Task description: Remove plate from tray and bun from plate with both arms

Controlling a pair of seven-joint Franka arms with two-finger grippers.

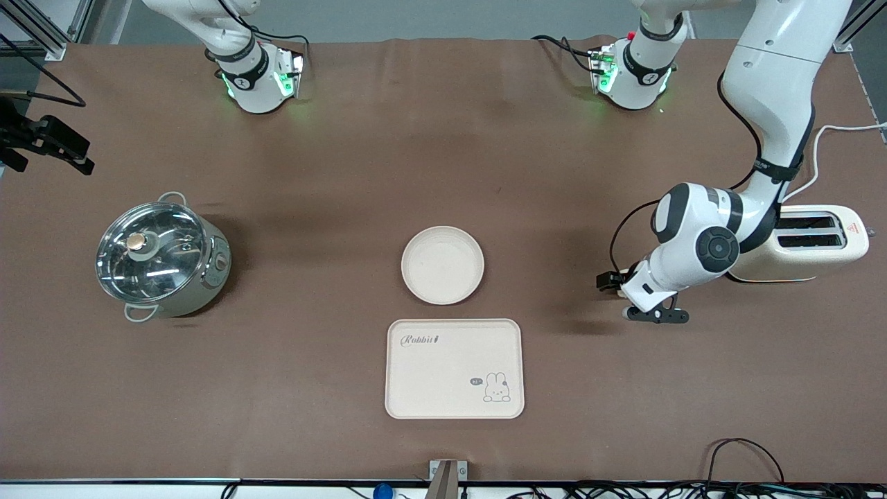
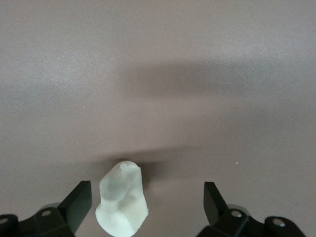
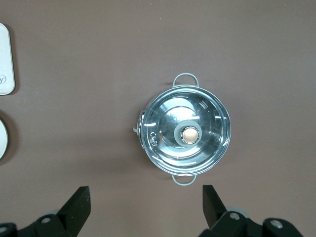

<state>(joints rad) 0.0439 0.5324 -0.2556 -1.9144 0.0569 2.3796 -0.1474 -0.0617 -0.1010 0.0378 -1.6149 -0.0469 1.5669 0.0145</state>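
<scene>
The bun (image 2: 122, 203), a small pale lump, lies on the brown table between the open fingers of my left gripper (image 2: 146, 195), closer to one finger and not gripped. In the front view my left gripper (image 1: 655, 314) is low over the table beside the toaster and hides the bun. The round cream plate (image 1: 442, 265) sits mid-table, just farther from the front camera than the tray, and is empty. My right gripper (image 3: 144, 207) is open and empty, high over the table near the pot.
The rectangular cream rabbit tray (image 1: 454, 369) lies empty, nearer the front camera than the plate. A steel pot with a glass lid (image 1: 163, 256) stands toward the right arm's end. A cream toaster (image 1: 811, 244) stands toward the left arm's end, close to the left arm.
</scene>
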